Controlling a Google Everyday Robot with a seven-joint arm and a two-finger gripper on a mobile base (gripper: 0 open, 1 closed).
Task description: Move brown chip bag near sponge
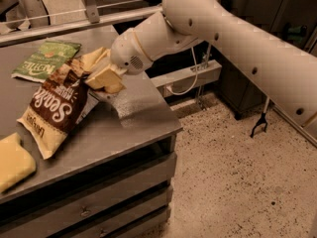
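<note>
The brown chip bag [57, 105] has white lettering and cream ends, and hangs tilted over the grey table [133, 115], its lower end close to the surface. My gripper [101, 76], with cream-yellow fingers, is shut on the bag's upper right edge. The pale-yellow sponge [12, 162] lies flat at the table's front left corner, a short way below and left of the bag's lower end.
A green chip bag [44, 61] lies flat at the back left of the table, just behind the brown bag. The table has drawers under its front edge [99, 202]. A rail [74, 21] runs along the back. Speckled floor lies to the right.
</note>
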